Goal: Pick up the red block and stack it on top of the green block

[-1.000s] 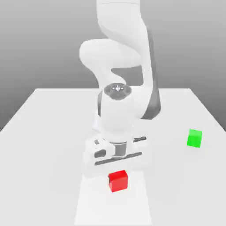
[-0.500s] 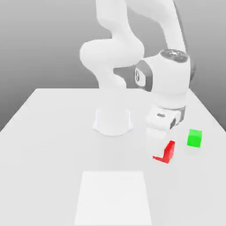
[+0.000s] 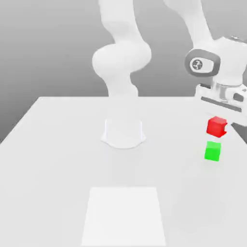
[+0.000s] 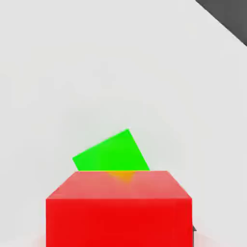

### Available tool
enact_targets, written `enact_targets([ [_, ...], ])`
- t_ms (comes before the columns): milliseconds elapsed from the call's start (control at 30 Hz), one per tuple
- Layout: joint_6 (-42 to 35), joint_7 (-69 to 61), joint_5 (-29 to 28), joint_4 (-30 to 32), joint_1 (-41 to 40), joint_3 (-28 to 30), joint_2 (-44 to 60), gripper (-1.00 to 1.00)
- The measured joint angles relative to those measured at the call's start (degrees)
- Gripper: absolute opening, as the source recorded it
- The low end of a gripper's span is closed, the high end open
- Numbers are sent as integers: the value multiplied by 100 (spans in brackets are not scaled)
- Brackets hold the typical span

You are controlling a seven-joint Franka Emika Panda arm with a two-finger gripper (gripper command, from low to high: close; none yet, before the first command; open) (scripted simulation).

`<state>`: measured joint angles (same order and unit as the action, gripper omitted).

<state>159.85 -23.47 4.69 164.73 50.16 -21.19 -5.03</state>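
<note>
The red block [image 3: 216, 126] hangs in the air at the exterior view's right, held under my gripper [image 3: 218, 120], which is shut on it. Just below it, with a small gap, the green block [image 3: 212, 151] rests on the white table [image 3: 58, 159]. In the hand view the red block [image 4: 118, 208] sits close to the camera and covers part of the green block [image 4: 111, 153] beyond it on the table.
The arm's round white base [image 3: 123, 132] stands at the middle back of the table. A lighter square patch [image 3: 124, 216] lies on the surface near the front edge. The table's right edge runs close beside the green block.
The arm has swung from the front middle to the exterior view's right, carrying the red block off the table and raising it over the green block.
</note>
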Motion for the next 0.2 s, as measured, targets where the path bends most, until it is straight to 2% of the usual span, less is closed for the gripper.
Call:
enact_targets([
  [100,583,492,-729,-22,-14,161,641,-100],
  [133,698,615,-905,-28,-13,213,770,100],
  [200,698,615,-905,-28,-12,213,770,100],
])
